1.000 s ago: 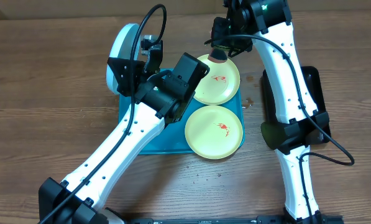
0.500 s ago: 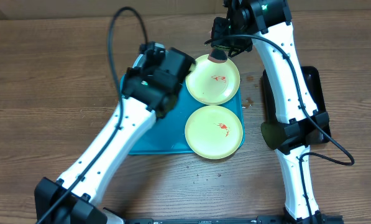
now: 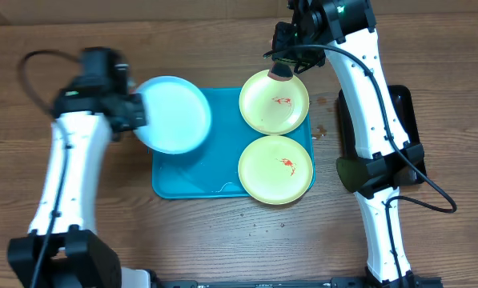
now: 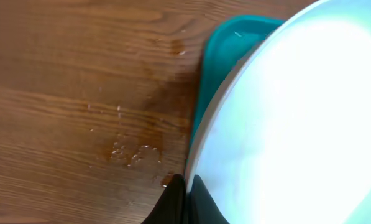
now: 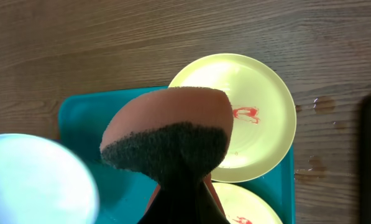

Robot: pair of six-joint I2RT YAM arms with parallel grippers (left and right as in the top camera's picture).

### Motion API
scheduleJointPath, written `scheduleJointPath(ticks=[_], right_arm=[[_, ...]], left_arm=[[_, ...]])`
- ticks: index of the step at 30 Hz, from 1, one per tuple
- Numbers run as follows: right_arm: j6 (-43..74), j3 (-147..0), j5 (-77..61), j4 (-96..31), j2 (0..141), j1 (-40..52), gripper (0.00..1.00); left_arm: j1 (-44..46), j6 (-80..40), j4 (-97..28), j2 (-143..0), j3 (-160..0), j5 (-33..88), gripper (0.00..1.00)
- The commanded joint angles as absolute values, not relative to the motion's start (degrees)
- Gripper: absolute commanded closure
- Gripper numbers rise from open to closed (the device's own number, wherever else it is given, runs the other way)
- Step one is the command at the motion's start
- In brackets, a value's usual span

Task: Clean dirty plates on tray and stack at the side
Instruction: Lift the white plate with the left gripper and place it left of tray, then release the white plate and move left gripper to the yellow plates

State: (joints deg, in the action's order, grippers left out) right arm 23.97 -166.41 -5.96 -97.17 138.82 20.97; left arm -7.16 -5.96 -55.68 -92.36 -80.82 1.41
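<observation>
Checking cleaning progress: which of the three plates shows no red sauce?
The light blue plate, gripped at its rim by the left gripper. The far yellow-green plate and the near yellow-green plate each show a red smear.

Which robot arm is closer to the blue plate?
Left. The left tool grips the blue plate by its rim; the right tool, holding a sponge, is by the far yellow plate.

The left arm (image 3: 58, 184) is extended forward on the left side and bent inward at the wrist, with the left gripper (image 3: 136, 114) clamped on the rim of the light blue plate (image 3: 174, 114), while the right arm (image 3: 364, 80) is reached far forward, with the right gripper (image 3: 282, 64) closed around a brown sponge (image 5: 166, 134) and pointed downward.
</observation>
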Motion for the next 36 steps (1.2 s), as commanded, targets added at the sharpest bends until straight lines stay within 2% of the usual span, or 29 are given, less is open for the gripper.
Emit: scheduleJointPath(ticks=[1, 7, 15, 22, 33, 36], right_arm=[[23.8, -167.7, -5.7, -97.0, 136.8, 20.5, 0.96], [23.8, -167.7, -5.7, -97.1, 136.8, 20.5, 0.96], [23.8, -167.7, -6.6, -97.1, 136.8, 20.6, 0.96], [23.7, -167.7, -6.6, -97.0, 136.8, 20.6, 0.96], [23.7, -167.7, -6.6, -97.1, 136.8, 20.6, 0.96], [23.7, -167.7, -6.6, -97.0, 136.8, 20.6, 0.96]], left_arm=[[-16.2, -3.6, -55.7, -91.5, -80.8, 13.6, 0.96], [-27.0, -3.8, -55.4, -94.7, -78.9, 13.5, 0.96], [-35.1, -5.4, -47.2, -100.8, -74.1, 11.4, 0.96], [-36.2, -9.6, -41.7, -106.0, -73.5, 11.7, 0.96], [-36.2, -9.1, -43.3, -113.1, -73.4, 10.9, 0.96], [-36.2, -9.0, -43.8, -112.8, -73.5, 10.5, 0.76]])
